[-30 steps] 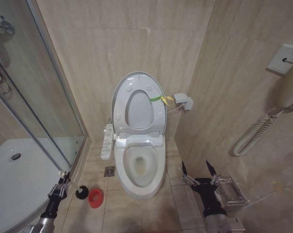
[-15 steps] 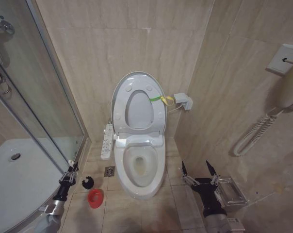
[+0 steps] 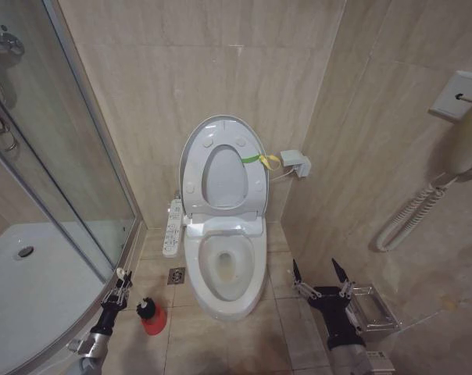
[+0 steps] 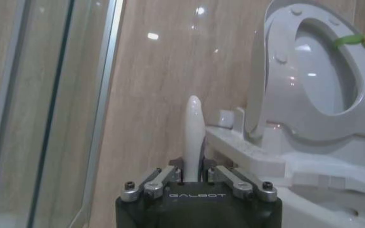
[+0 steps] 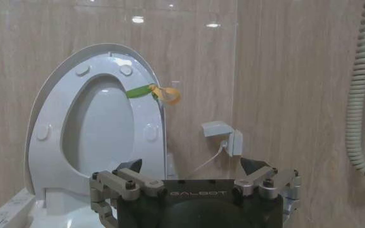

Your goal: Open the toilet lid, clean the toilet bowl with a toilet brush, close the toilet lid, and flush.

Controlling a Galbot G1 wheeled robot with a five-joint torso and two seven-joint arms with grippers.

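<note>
With the toilet lid (image 3: 223,166) up, I'm clamping my left gripper (image 3: 120,283) on the toilet brush (image 3: 144,305) over its red holder (image 3: 153,322) on the floor, lowering it into the holder, right gripper (image 3: 320,274) hanging wide open, empty.

toilet lid (image 3: 223,166): raised upright | toilet bowl (image 3: 224,269): open, white | toilet brush (image 3: 146,306): head over red holder

You could see the toilet brush's (image 3: 144,306) bristle head clearly; it sat just above the red holder (image 3: 153,321). The left gripper (image 4: 194,176) body hid the handle's lower end, and the toilet bowl (image 4: 334,209) was cut off.
</note>
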